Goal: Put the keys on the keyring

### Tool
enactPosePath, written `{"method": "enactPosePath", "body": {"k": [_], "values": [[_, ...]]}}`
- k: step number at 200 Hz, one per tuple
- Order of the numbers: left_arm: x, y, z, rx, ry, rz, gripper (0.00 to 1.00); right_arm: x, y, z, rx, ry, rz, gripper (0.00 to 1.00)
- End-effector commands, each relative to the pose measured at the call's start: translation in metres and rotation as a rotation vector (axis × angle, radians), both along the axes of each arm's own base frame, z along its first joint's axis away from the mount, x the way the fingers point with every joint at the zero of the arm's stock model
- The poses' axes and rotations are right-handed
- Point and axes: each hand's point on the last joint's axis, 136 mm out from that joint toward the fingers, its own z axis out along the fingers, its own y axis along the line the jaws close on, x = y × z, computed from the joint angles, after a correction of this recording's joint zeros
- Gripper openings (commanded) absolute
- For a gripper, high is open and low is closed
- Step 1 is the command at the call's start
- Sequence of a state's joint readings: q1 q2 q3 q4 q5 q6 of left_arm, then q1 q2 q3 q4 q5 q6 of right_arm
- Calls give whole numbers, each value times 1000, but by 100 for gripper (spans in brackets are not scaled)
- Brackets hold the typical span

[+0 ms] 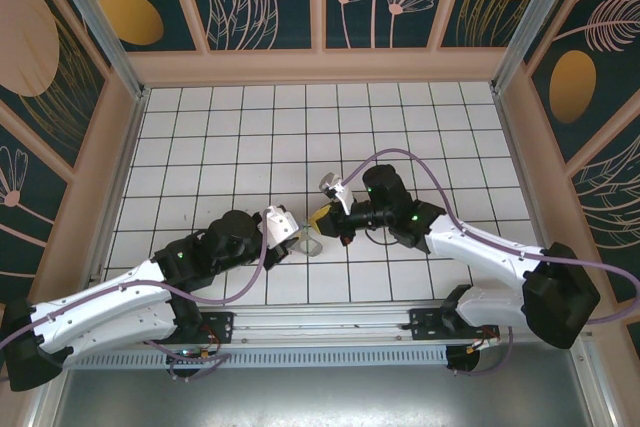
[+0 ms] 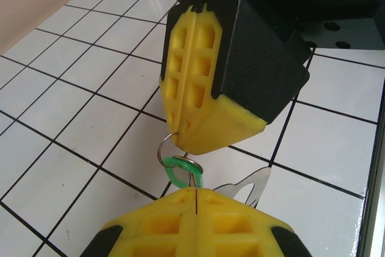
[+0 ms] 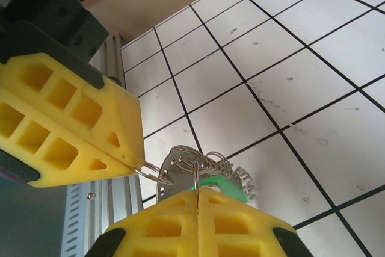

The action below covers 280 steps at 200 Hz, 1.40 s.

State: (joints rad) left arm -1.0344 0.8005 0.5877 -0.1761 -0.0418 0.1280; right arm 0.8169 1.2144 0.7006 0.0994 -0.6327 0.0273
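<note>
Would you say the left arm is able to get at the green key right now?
Probably yes: the left gripper is shut on the keyring right beside the green key, and the right gripper, pinching the ring opposite, leaves it uncovered.

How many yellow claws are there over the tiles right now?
2. The left claw and the right claw meet tip to tip above the tiled floor's near middle, each shut on a wire loop of the keyring, with the green key between them.

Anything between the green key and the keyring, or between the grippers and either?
Nothing visible. The left gripper and right gripper are both shut on the keyring; the green key sits right at it between them.
</note>
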Motion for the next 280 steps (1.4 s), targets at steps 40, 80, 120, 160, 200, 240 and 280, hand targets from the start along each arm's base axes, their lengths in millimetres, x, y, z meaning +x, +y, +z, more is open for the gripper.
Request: {"method": "enactPosePath", "body": {"k": [40,80,120,160,200,240,280], "values": [[3,-5,25,-49,-50,0,0,2,0,20,42,-22,-3,0],[7,-4,20,-26,-48,23,0,-5,-3,23,63,-19,8,0],[8,-4,21,-25,-51,28,0,-9,-3,30,91,-19,27,0],[8,-5,22,-29,-53,24,0,-11,1,27,87,2,45,0],[8,-5,25,-41,-62,21,0,-12,3,21,73,24,62,0],[7,-7,26,-44,-62,14,0,-9,6,17,62,31,58,0],[5,-7,27,-53,-62,3,0,-7,7,18,63,27,50,0]]}}
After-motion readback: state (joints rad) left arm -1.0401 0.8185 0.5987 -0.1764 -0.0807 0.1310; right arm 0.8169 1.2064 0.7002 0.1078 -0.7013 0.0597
